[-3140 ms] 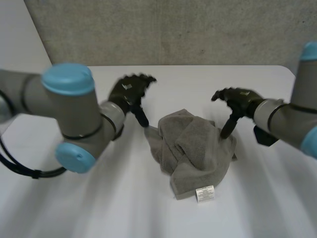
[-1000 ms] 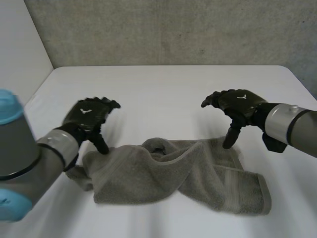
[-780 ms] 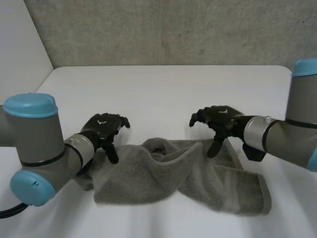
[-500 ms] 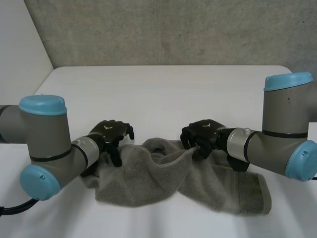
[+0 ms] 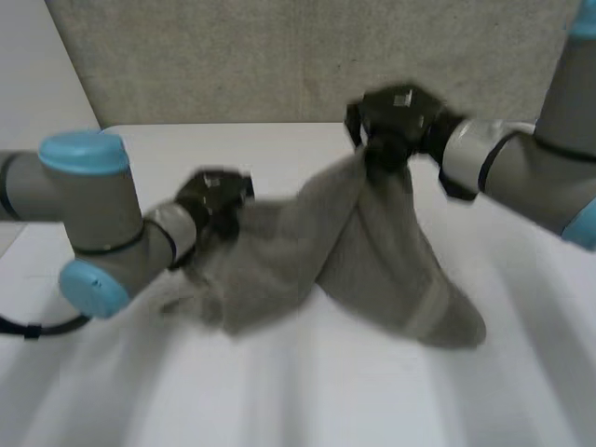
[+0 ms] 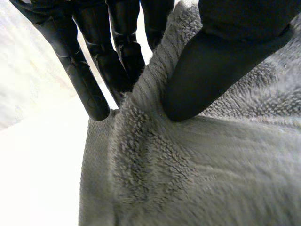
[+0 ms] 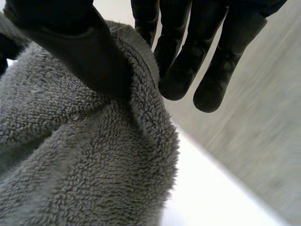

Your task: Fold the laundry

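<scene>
Hanging from the right hand [image 5: 396, 116], the grey towel [image 5: 372, 251] forms a peak above the white table [image 5: 307, 391], toward the far right of the scene. That hand is raised clear of the table and grasps a bunched fold of the cloth. In the right wrist view its thumb [image 7: 80, 52] presses on one face of a hemmed edge while its fingers [image 7: 183, 66] sit against the other face, so the edge is pinched between them. From the peak the towel drapes two ways. One part falls to the near right, where its lower end hangs as a smooth, spread flap; the other slopes down to the left hand [image 5: 216, 191]. The left hand sits lower, at the left, and grasps the towel's left end. In the left wrist view its thumb [image 6: 211, 70] bears on one side of an edge and its fingers [image 6: 117, 61] lie behind that edge, pinching it. A grey wall [image 5: 233, 56] stands beyond the table's far edge.
</scene>
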Action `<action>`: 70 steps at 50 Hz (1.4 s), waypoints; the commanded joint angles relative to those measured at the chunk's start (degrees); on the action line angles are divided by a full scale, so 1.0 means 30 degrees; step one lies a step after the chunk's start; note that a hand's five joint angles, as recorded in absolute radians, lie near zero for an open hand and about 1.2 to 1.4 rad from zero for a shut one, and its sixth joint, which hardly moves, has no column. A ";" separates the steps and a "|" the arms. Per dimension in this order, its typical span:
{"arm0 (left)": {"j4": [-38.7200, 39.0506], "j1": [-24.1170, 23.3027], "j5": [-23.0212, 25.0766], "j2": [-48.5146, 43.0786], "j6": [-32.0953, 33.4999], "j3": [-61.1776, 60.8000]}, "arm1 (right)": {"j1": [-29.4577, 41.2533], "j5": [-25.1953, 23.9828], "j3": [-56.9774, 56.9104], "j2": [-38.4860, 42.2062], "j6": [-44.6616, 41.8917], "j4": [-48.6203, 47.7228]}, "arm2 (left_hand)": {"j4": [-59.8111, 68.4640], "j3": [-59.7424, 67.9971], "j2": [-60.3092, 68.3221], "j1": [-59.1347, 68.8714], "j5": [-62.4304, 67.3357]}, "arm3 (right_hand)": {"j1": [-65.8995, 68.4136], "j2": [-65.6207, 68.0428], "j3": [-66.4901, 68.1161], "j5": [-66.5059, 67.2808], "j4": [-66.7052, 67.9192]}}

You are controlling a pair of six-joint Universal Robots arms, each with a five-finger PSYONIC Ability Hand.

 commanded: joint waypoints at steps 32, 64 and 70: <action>0.7759 0.1982 -0.4113 0.6272 -0.3188 -1.2034 | 0.2669 0.1939 1.2409 -0.0556 -0.7972 -0.2821 | 0.3561 0.3598 0.3584 0.4179 0.4156 | -0.6085 -0.6308 -0.6533 -0.6297 -0.6467; 0.7759 0.3741 -0.4055 0.8850 -0.3218 -1.3617 | -0.0378 0.1383 0.4034 0.0645 -0.2579 -0.0922 | 0.3561 0.3598 0.3584 0.4179 0.4156 | -1.5830 -1.6053 -1.6277 -1.6041 -1.6211; 0.7759 0.4442 -0.4055 0.9113 -0.3218 -1.3617 | 0.0441 0.1588 -0.1461 0.4590 -0.5152 0.2236 | 0.3561 0.3598 0.3584 0.4179 0.4156 | -1.5998 -1.6220 -1.6445 -1.6209 -1.6379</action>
